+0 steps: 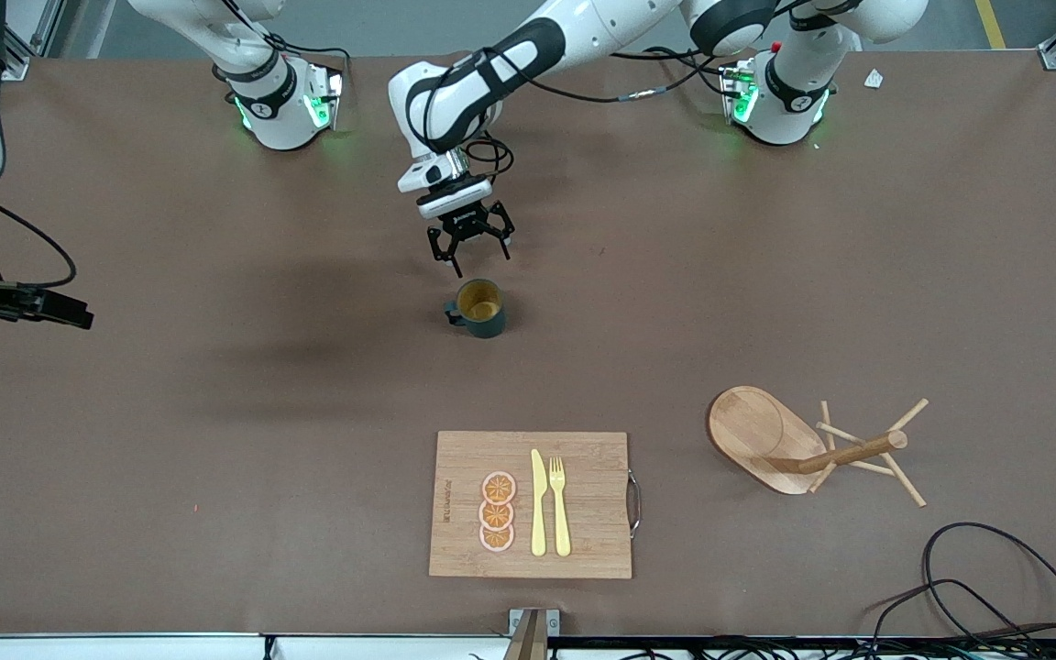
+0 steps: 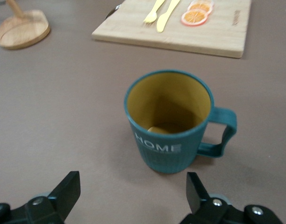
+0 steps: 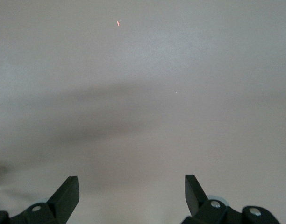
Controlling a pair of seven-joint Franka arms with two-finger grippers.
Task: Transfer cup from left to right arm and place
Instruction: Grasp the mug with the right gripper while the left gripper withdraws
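Three orange slices [image 1: 497, 511], a yellow plastic knife [image 1: 538, 502] and fork [image 1: 560, 504] lay on the rectangular bamboo cutting board [image 1: 583, 550] nearest the front camera, with a tipped wooden mug rack [image 1: 794, 445] toward the left arm's end of the table [image 1: 216, 458]. Farther off, amid broad bare matte brown tabletop, stood upright the ribbed teal cup [image 1: 480, 309], tan inside, handle toward the right arm's end. Hovered just above and farther still, left gripper [image 1: 471, 246] spread wide and empty, cup ahead of its fingers [image 2: 68, 189]; waited over bare table at the right arm's end, right gripper [image 1: 51, 308] likewise wide, holding nothing.
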